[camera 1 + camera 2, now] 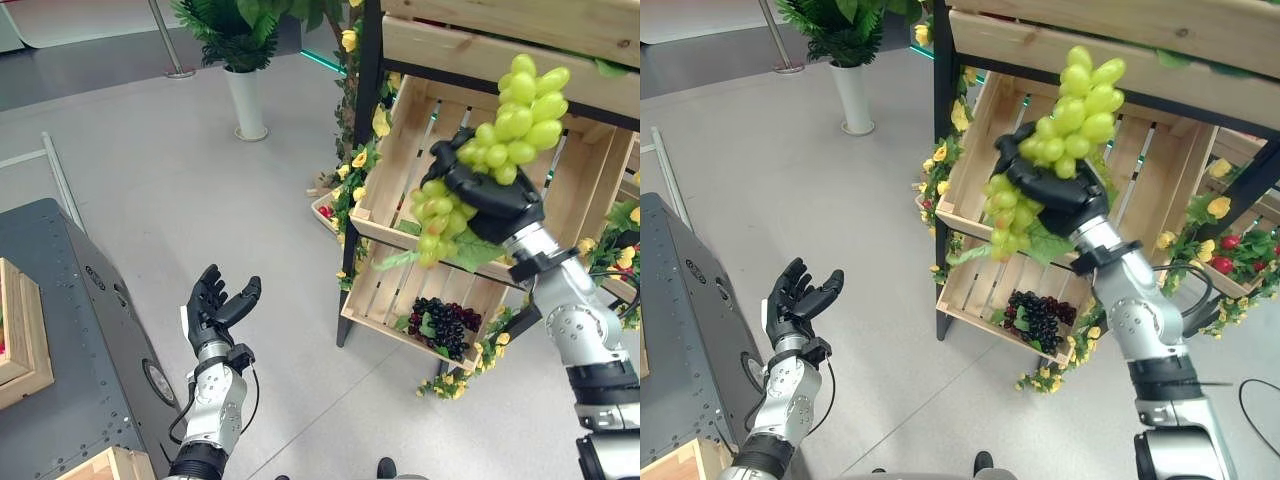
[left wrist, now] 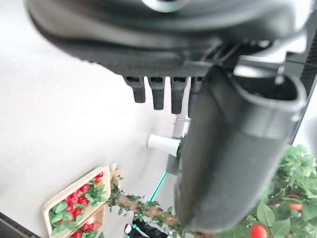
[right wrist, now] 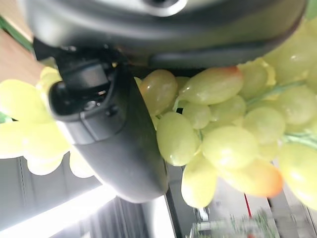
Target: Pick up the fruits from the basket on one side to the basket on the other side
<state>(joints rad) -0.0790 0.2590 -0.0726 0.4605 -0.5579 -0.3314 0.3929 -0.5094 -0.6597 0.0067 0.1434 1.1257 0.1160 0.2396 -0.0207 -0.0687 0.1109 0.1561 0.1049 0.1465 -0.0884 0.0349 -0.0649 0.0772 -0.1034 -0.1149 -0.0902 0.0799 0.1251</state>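
At the lower left of the frame, the left hand (image 1: pixel 215 305) is raised with its palm facing inward over the grey floor (image 1: pixel 180 190), its fingers loosely spread and holding nothing. Just left of it lies a dark grey platform (image 1: pixel 70 330) with pale wooden boxes at its edges.

Higher, in the right half of the frame, the right hand (image 1: pixel 490 200) is lifted in front of a wooden crate shelf (image 1: pixel 420 140), its fingers and thumb wrapped around a bunch of green grapes (image 1: pixel 515 120). Part of the bunch stands above the hand and part hangs below it, with green leaves trailing. The right wrist view shows grapes pressed against the palm beside the thumb.

Below the hand, in the shelf's lower crate (image 1: pixel 400 315), lies a bunch of dark grapes (image 1: pixel 445 325). Yellow flowers (image 1: pixel 355 165) trim the shelf's post. At the upper left of the frame, farther back, stands a potted plant in a white pot (image 1: pixel 247 100).
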